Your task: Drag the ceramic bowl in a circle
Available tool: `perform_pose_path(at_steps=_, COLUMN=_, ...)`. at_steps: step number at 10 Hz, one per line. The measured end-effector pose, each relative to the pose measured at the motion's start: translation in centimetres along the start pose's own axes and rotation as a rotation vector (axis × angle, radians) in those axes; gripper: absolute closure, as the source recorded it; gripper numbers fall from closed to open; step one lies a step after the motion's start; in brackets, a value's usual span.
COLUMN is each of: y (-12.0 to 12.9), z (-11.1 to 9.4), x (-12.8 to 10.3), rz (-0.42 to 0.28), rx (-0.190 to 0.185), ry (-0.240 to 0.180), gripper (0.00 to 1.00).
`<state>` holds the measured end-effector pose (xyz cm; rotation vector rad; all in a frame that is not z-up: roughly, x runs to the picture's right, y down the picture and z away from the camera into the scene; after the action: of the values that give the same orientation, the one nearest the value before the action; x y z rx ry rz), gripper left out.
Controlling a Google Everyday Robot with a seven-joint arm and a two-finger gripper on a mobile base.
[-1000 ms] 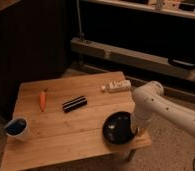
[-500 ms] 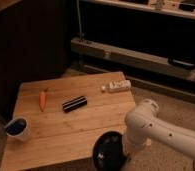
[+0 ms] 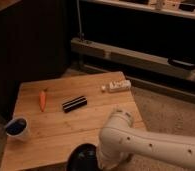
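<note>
The ceramic bowl (image 3: 82, 157) is wide, glossy and black. My gripper holds it in the air over the front edge of the wooden table (image 3: 56, 125), at the bottom of the camera view, and its lower part is cut off by the frame. My white arm (image 3: 141, 145) comes in from the lower right and bends down right beside the bowl. My gripper (image 3: 99, 159) is at the arm's lower end, against the bowl's right side, mostly hidden by the arm.
An orange carrot (image 3: 42, 100) lies at mid-left and a short black bar (image 3: 74, 104) in the middle. A white cup with a blue inside (image 3: 17, 127) stands at the front left. A small white object (image 3: 116, 86) is at the far right edge. Dark shelving stands behind.
The bowl has been carried from the table's front right toward the front edge and to the left. My arm has swung left with it.
</note>
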<state>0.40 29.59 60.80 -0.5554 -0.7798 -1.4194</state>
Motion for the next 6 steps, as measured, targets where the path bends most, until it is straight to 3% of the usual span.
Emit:
perform_pose_path(at_steps=3, y=-4.2, z=1.0, x=4.6, rz=-0.012, rx=0.026, ry=-0.015, gripper=1.0)
perform_pose_path(at_steps=6, y=-5.9, z=2.0, x=9.1, rz=0.013, rx=0.002, ry=-0.007, gripper=1.0)
